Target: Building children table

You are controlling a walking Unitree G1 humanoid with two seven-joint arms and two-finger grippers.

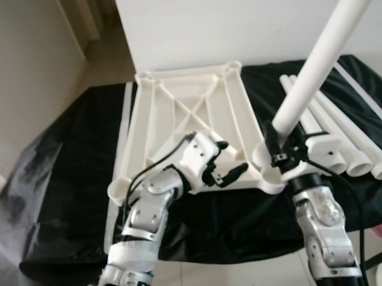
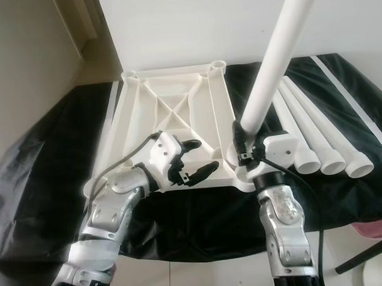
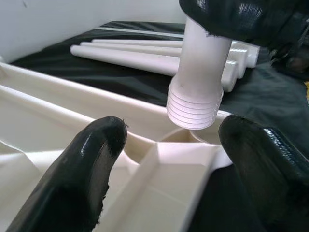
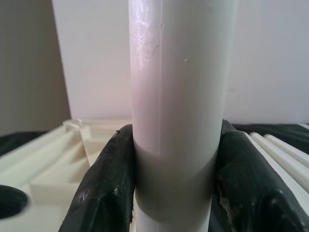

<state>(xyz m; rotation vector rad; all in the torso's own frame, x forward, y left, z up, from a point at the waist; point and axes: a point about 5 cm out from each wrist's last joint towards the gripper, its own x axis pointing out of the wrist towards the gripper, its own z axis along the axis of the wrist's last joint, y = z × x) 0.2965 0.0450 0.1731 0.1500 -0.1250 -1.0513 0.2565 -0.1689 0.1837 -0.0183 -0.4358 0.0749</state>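
White plastic tabletop (image 1: 190,118) lies upside down on a black sheet (image 1: 60,185); rigid, light, probably slippery. Three spare legs (image 2: 316,135) lie just beside it. The right gripper (image 2: 249,150) clamps one leg (image 2: 273,65) low, threaded end over the tabletop's near corner socket (image 3: 193,137). The left gripper (image 2: 195,160), fingers spread, holds nothing nearby.

This looks like a room in a home, used for the moment as a makeshift assembly spot on a table. A crumpled black plastic sheet (image 1: 60,185) is spread over the table, which stands on pale glossy floor tiles (image 1: 202,277), with a plain white wall (image 1: 237,22) behind and a beige wall (image 1: 25,73) at the side. On the sheet lie an upturned white ribbed plastic tabletop (image 1: 184,118) and loose white plastic tube legs (image 1: 341,144), flat-pack children's furniture.
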